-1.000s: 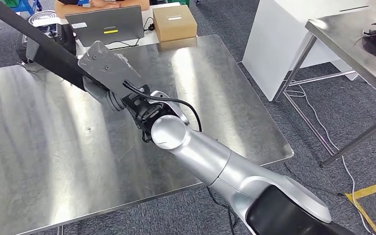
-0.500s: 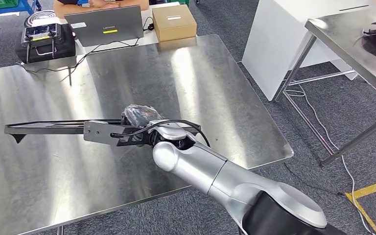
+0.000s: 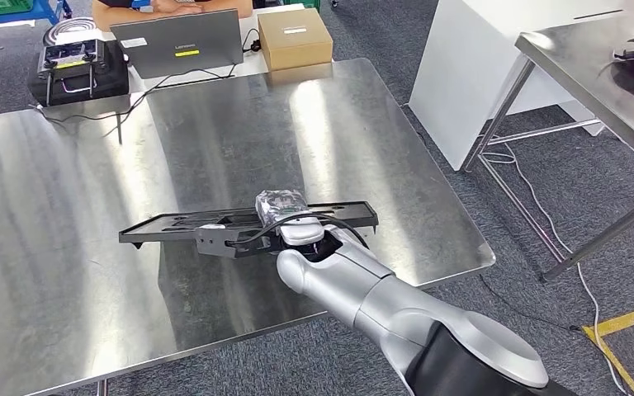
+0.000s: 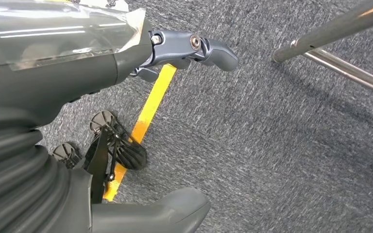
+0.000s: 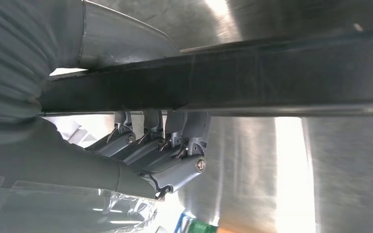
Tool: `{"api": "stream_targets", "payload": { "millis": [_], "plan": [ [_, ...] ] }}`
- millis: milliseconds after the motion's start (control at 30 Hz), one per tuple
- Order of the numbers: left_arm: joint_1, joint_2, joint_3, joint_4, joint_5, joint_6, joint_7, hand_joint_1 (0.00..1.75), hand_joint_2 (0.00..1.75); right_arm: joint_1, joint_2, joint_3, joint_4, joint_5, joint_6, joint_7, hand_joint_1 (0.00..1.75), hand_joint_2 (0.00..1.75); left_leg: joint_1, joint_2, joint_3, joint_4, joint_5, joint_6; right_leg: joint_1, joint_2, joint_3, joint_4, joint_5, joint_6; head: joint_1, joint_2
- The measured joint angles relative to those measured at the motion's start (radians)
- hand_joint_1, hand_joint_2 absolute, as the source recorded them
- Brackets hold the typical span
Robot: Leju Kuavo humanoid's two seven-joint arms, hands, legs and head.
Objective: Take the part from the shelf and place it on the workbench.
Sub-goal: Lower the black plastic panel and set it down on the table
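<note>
The part (image 3: 182, 224) is a long flat black plastic panel, held level just above the steel workbench (image 3: 66, 190) near its front middle. My right hand (image 3: 281, 216) grips it around its right half, and the silver arm reaches in from the lower right. In the right wrist view the thumb lies on one side of the black part (image 5: 252, 82) and the fingers (image 5: 165, 145) curl under the other side, with the shiny bench behind. My left hand (image 4: 126, 73) hangs over grey carpet with its fingers apart and nothing in it.
At the bench's far edge stand a laptop (image 3: 177, 43), a cardboard box (image 3: 294, 37) and a black device (image 3: 78, 66), with a person's arms behind. A white cabinet (image 3: 495, 49) and a second steel table (image 3: 603, 82) are to the right. Yellow floor tape (image 4: 148, 114) runs past.
My right arm has swung the part down from a raised slant toward the far left to a level pose low over the bench, and shifted it rightward toward the front.
</note>
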Motion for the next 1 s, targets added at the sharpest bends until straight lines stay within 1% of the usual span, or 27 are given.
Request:
{"api": "stream_targets", "payload": {
  "millis": [133, 267, 300, 433, 567, 867, 1000],
  "plan": [
    [0.000, 0.001, 0.000, 0.000, 0.000, 0.000, 0.000, 0.00, 1.75, 0.005, 0.000, -0.002, 0.021, 0.023, 0.000, 0.007, 1.75, 1.75, 0.000, 0.000, 0.000, 0.000, 0.000, 0.000, 0.000, 0.000, 0.000, 0.000, 0.000, 0.000, 0.000, 0.000],
    [0.000, 0.001, 0.000, 0.000, 0.000, 0.000, 0.000, 0.00, 1.75, 0.007, 0.000, -0.002, 0.032, 0.027, 0.001, 0.009, 0.00, 0.00, 0.000, 0.000, 0.000, 0.000, 0.000, 0.000, 0.000, 0.000, 0.000, 0.000, 0.000, 0.000, 0.000, 0.000],
    [0.000, 0.001, 0.000, 0.000, 0.000, 0.000, 0.000, 0.00, 1.75, 0.008, 0.000, -0.002, 0.035, 0.028, 0.002, 0.011, 0.00, 0.00, 0.000, 0.000, 0.000, 0.000, 0.000, 0.000, 0.000, 0.000, 0.000, 0.000, 0.000, 0.000, 0.000, 0.000],
    [0.000, 0.001, 0.001, 0.000, 0.004, 0.000, 0.005, 0.00, 0.00, 0.016, 0.000, -0.004, 0.046, 0.037, 0.003, 0.017, 0.00, 0.00, 0.000, 0.000, 0.000, 0.000, 0.000, 0.000, 0.000, 0.000, 0.000, 0.000, 0.000, 0.000, 0.000, 0.000],
    [0.000, 0.001, 0.001, 0.000, 0.008, -0.004, 0.028, 0.00, 0.00, 0.024, 0.000, -0.009, 0.053, 0.053, -0.001, 0.024, 0.00, 0.00, 0.000, 0.000, 0.000, 0.000, 0.000, 0.000, 0.000, 0.000, 0.000, 0.000, 0.000, 0.000, 0.000, 0.000],
    [0.000, -0.004, 0.019, 0.000, 0.018, -0.010, 0.035, 0.00, 0.00, 0.043, 0.002, -0.026, 0.054, 0.064, -0.016, 0.025, 0.00, 0.00, 0.000, 0.000, 0.000, 0.000, 0.000, 0.000, 0.000, 0.000, 0.000, 0.000, 0.000, 0.000, 0.000, 0.000],
    [0.001, -0.010, 0.022, 0.000, 0.017, -0.011, 0.040, 0.00, 0.00, 0.055, 0.002, -0.041, 0.047, 0.062, -0.046, 0.002, 0.00, 0.00, 0.000, 0.000, 0.000, 0.000, 0.000, 0.000, 0.000, 0.000, 0.000, 0.000, 0.000, 0.000, 0.000, 0.000]
  ]
}}
